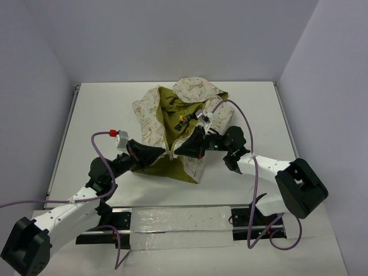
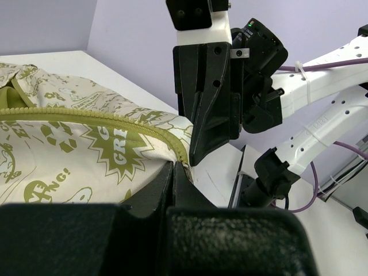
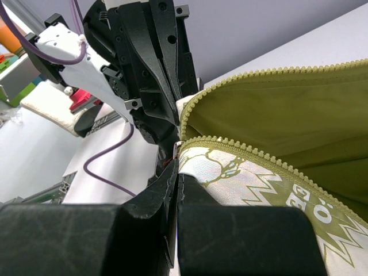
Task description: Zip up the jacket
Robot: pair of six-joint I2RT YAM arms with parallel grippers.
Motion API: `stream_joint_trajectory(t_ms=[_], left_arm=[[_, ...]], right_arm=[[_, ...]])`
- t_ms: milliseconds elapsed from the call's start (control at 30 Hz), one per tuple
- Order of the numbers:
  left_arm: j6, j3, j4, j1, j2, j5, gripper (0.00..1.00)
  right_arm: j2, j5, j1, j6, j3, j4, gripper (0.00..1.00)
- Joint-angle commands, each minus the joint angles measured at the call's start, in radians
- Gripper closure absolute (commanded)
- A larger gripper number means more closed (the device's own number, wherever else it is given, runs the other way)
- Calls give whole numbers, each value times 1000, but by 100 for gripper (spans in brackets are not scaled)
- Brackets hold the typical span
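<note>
Clamped on near hem of jacket [image 1: 150,115]: left gripper [image 1: 165,153], right gripper [image 1: 179,151], tips nearly touching; hood pointing lengthwise away beyond them

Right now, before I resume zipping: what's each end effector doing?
Left end effector: closed, pinching the jacket beside its zipper.
Right end effector: closed, also pinching the jacket beside its zipper.

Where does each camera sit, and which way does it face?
Top external: above and behind the bases, looking down on the table, the jacket, left arm and right arm.
Left wrist: on the left arm, looking along the left gripper at the zipper and the right gripper.
Right wrist: facing the opposite way, past its own fingers at the left gripper.
Both wrist views share the zipper's bottom end.
</note>
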Motion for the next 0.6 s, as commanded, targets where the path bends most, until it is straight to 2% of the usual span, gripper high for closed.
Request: stream_joint_trajectory(t_ms=[0, 567], left_arm=[[20, 18, 44, -14, -3, 0, 100], [22, 22, 35, -30, 4, 0, 100]], right_arm=[[6, -13, -1, 5, 43, 90, 100], [8, -1, -1, 17, 44, 127, 100]])
